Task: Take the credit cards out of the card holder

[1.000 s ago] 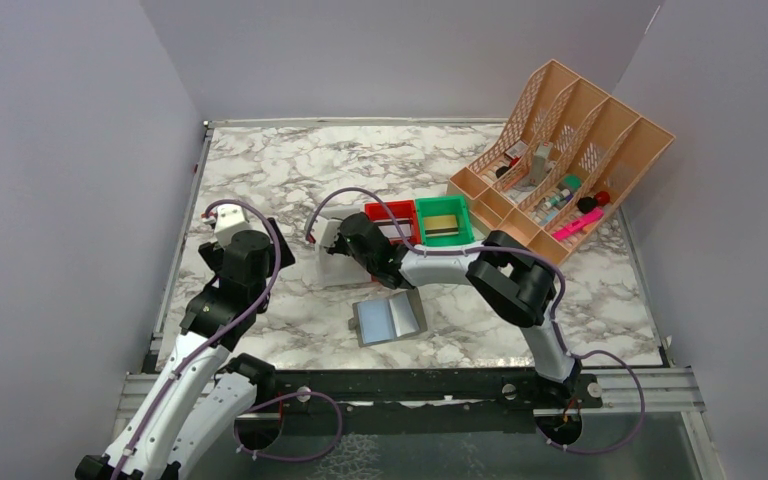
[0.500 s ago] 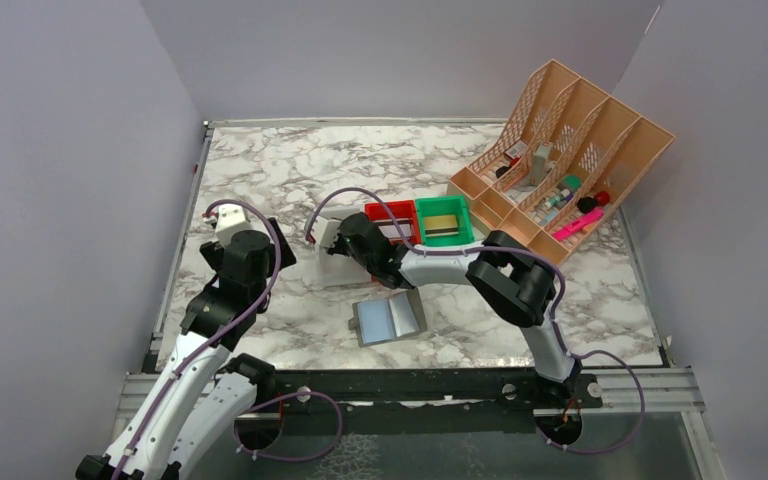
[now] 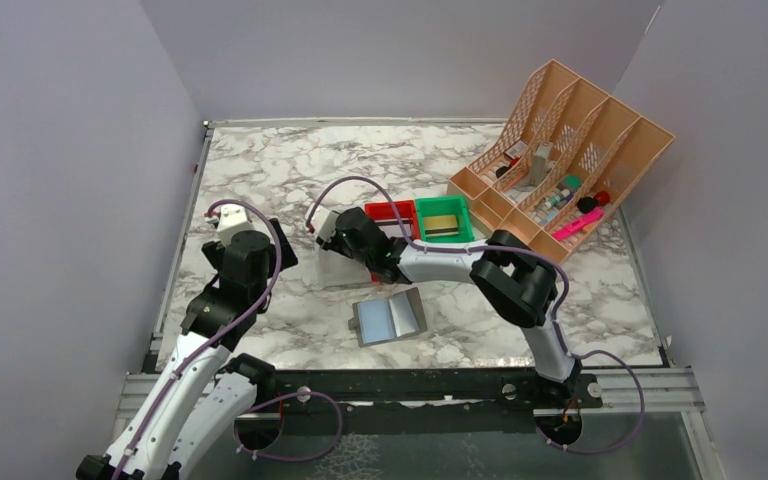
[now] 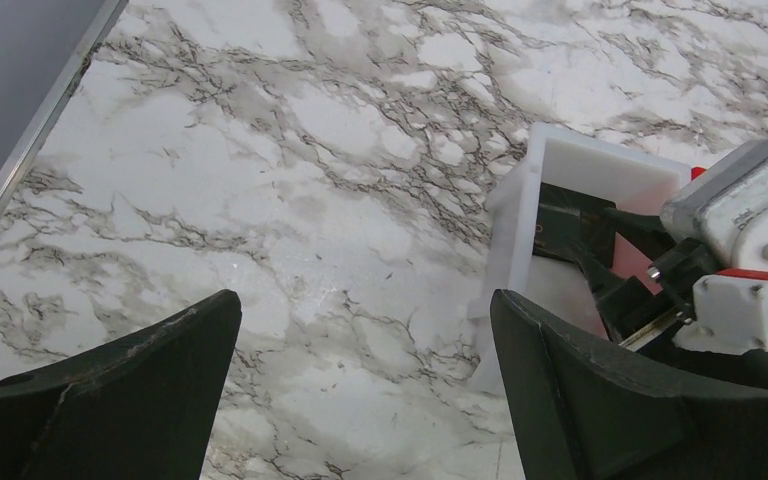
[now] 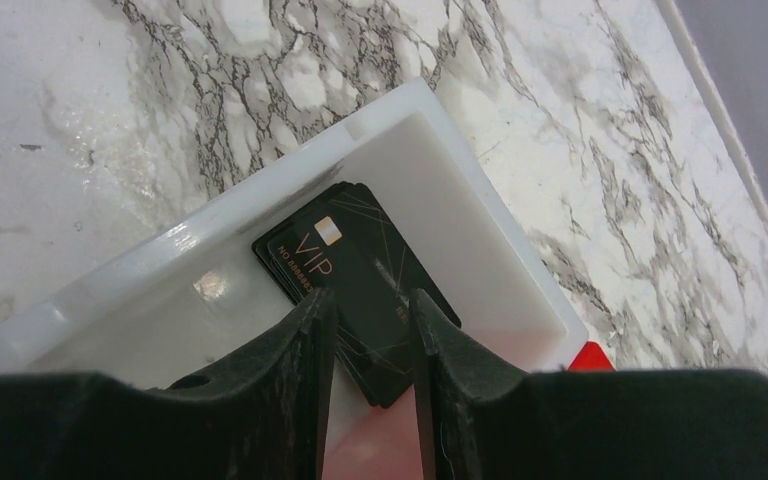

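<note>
The card holder (image 3: 388,318) lies open on the marble in front of the bins, one pale blue and one grey panel facing up. Black credit cards (image 5: 360,265) lie stacked flat on the floor of the white bin (image 5: 480,190); a corner of the black cards (image 4: 558,226) also shows in the left wrist view. My right gripper (image 5: 372,310) hovers just above the stack, open by a narrow gap, nothing pinched. My left gripper (image 4: 365,320) is wide open over bare marble, left of the white bin (image 4: 600,160).
A red bin (image 3: 392,214) and a green bin (image 3: 444,221) stand to the right of the white bin (image 3: 340,270). A tan slotted organiser (image 3: 560,160) with small items fills the back right. Grey walls close in the left and right sides.
The right gripper's jaws have parted and its wrist has turned a little above the white bin, leaving the black card lying on the stack. The left arm has not moved.
</note>
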